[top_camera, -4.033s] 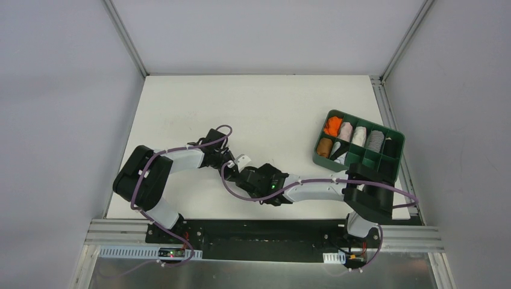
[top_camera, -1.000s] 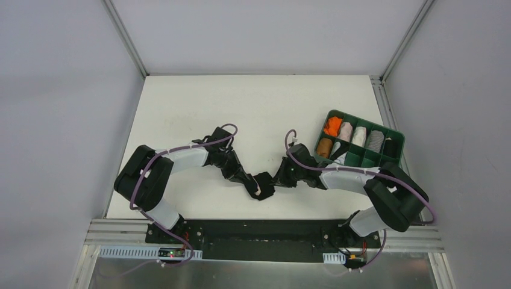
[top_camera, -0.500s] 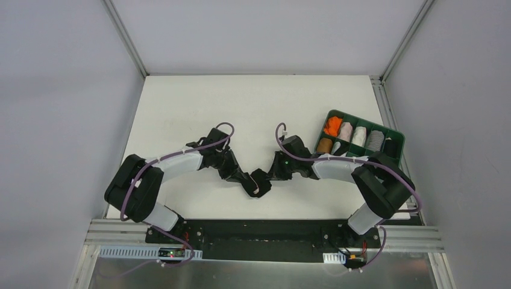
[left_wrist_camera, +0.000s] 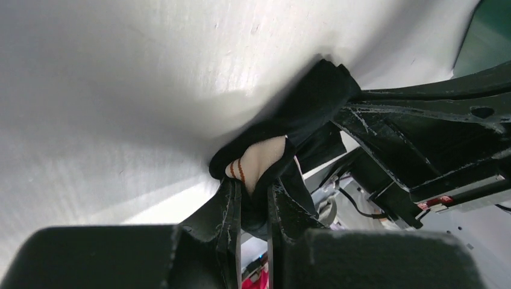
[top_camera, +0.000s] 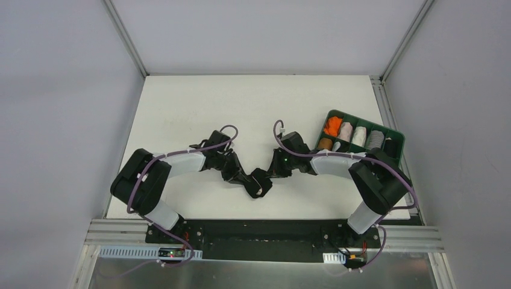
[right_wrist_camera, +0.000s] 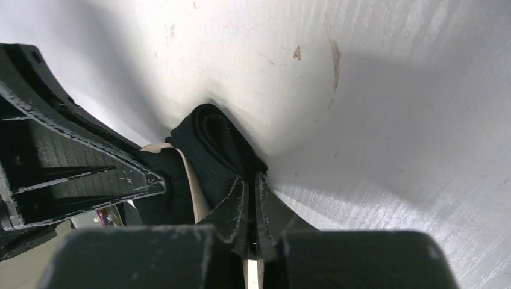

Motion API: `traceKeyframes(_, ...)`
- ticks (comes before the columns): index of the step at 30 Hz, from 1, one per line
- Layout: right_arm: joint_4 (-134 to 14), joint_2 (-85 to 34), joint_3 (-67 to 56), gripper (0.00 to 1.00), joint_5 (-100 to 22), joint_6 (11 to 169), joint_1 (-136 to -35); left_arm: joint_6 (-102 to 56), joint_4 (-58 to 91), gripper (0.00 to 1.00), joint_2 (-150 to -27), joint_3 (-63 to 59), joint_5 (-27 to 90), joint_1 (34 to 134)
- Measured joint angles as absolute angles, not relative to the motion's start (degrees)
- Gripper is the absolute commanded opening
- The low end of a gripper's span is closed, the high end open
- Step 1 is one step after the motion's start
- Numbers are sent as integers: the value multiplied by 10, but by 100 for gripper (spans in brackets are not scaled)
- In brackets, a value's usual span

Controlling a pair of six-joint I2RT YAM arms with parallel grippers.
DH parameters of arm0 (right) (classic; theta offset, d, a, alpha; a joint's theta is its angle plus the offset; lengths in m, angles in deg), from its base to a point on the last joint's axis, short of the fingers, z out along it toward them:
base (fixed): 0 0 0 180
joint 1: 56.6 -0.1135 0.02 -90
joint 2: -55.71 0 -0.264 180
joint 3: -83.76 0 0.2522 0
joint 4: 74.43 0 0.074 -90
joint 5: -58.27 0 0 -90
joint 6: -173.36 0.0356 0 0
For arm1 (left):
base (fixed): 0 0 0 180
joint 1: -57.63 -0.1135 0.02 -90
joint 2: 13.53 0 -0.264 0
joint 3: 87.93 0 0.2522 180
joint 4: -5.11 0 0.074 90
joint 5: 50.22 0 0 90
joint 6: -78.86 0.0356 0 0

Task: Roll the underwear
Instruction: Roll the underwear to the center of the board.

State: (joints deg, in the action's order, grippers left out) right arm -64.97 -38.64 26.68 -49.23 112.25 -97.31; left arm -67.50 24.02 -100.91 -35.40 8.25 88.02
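Observation:
The underwear [top_camera: 260, 182] is a small rolled bundle of black fabric with a pale beige waistband edge, at the near middle of the table between both grippers. My left gripper [top_camera: 246, 179] is shut on its left end; the left wrist view shows the beige band with two red stripes [left_wrist_camera: 256, 164] pinched between the fingers [left_wrist_camera: 230, 198]. My right gripper [top_camera: 269, 174] is shut on the roll's right end; the right wrist view shows black folds [right_wrist_camera: 211, 150] pinched at the fingertips [right_wrist_camera: 240, 195].
A green divided tray [top_camera: 385, 168] at the right holds orange, white, grey, brown and black rolled garments. The white table [top_camera: 253, 108] has walls at the back and sides, and a metal rail along its near edge.
Four seconds ago the right arm stretched across near the left gripper. Since then it has swung round to face the left gripper across the bundle. Over the last second only the right gripper shifted slightly away from me.

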Motion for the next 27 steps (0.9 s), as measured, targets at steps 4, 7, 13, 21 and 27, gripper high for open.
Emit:
traceKeyframes(4, -629, -391, 251, 0, -492, 1102, -973, -671, 237, 0, -1043, -337, 55, 880)
traceKeyframes(7, -617, -392, 244, 0, -487, 1087, -973, -671, 240, 0, -1058, -325, 47, 880)
traceKeyframes(13, -570, -369, 239, 41, -462, 1066, -973, -671, 267, 0, -1060, -309, 58, 880)
traceKeyframes(21, -483, -251, 233, 60, -391, 1028, -994, -673, 302, 0, -1059, -299, 72, 881)
traceKeyframes(27, -467, -222, 197, 73, -279, 958, -1153, -675, 314, 0, -1059, -296, 75, 881)
